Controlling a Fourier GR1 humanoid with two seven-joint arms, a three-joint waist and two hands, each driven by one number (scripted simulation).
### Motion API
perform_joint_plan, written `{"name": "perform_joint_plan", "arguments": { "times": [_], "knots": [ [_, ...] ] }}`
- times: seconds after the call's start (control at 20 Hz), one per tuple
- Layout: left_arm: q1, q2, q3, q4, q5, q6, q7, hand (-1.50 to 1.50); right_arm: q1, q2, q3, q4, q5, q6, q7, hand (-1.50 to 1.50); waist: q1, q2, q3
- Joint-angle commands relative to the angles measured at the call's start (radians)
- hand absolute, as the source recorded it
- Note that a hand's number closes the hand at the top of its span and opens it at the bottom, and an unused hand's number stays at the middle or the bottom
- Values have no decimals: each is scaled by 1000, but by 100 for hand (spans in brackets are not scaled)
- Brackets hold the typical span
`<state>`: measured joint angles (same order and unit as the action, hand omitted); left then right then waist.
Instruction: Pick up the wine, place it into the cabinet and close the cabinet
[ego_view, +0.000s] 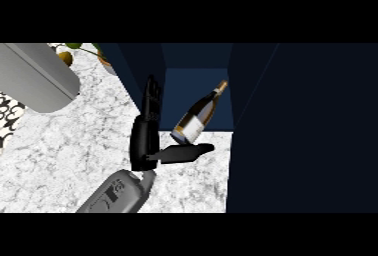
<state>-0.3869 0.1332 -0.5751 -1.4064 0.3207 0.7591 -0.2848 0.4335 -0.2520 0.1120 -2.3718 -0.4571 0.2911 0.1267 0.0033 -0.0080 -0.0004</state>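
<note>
While the head view looks steeply down, the following items register:

Counter: white marbled top (66, 150), running from the view's left edge to the dark cabinet on the right.

Cabinet: navy blue body (303, 130) along the counter's right edge; an open recess with a lighter blue floor sits at the counter's far edge.

Wine bottle: dark glass with white label and gold-foiled neck (198, 114); tilted, neck pointing up and to the right into the recess, base towards the counter's middle. Whether the base rests on a surface cannot be told.

Hand: one black hand (146, 137) on a grey forearm (118, 195), entering from the lower edge left of centre. Which arm it belongs to cannot be told.

Hand state: fingers (153, 95) straight and spread away from the thumb (188, 151), not closed on anything. Fingers lie just left of the bottle; thumb extends under the bottle's base. Contact with the bottle cannot be confirmed.

Appliance: grey rounded body (37, 75) at the counter's far left corner.

Plant: green leaves (74, 46) at the far edge, beside the appliance.
</note>
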Motion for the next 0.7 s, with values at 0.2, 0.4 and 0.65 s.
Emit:
{"name": "perform_joint_plan", "arguments": {
  "times": [0.2, 0.4, 0.65],
  "knots": [
    [233, 194, -19, -340, -28, -32, 77, -150, 45, -69, -76, -145, -20, 19, 50, -150, -3, 2, 0],
    [311, 218, -25, -394, -20, -111, 39, -150, 31, -48, -14, -184, 9, -22, 101, -150, -5, 4, 0],
    [426, 372, 70, -516, 116, -307, -4, -150, 51, -154, 15, -119, 61, 138, 52, 150, -4, 1, -1]
  ]
}}
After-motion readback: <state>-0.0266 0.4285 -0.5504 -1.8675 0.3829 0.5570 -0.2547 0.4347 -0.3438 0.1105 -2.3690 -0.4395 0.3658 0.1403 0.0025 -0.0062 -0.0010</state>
